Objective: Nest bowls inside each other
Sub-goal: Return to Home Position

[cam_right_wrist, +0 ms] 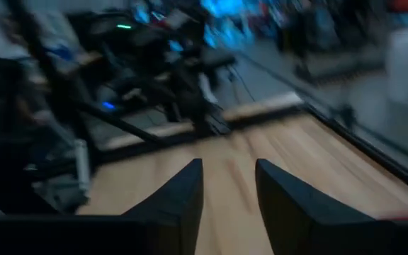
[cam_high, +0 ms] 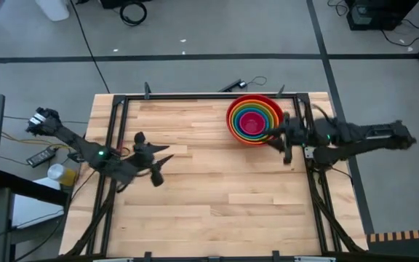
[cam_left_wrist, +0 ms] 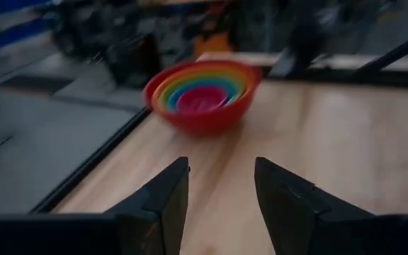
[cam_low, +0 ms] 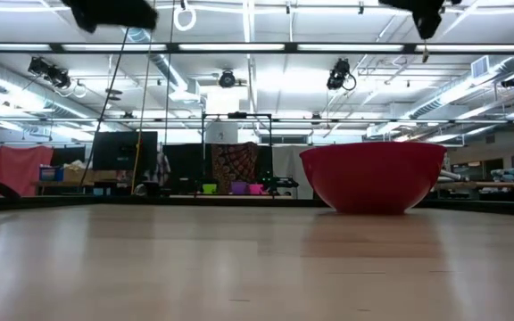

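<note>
**A:** Your left claw [cam_high: 153,159] hangs over the left side of the light wooden desk [cam_high: 217,196]. Its fingers are spread, with nothing between them; its own wrist view shows bare wood through the gap.

**B:** And the other one?

**A:** Your right claw [cam_high: 285,138] is over the desk's right side, just beside the bowls. Its two dark fingers [cam_right_wrist: 183,195] are parted as well and hold nothing. From above it looks to overlap the outer rim, though I can't say for sure that it touches.

**B:** Where do my bowls stand?

**A:** You have one nested stack of round plastic bowls [cam_high: 254,118] on the right part of the desk, close to the black frame rail [cam_high: 195,95] along its edge. The large red outer bowl [cam_low: 373,176] sits flat on the wood. Inside it you can see orange, yellow, green and blue rims in rings, with the small pink-red bowl [cam_high: 252,124] at the centre. The left claw is well apart from the stack.
</note>
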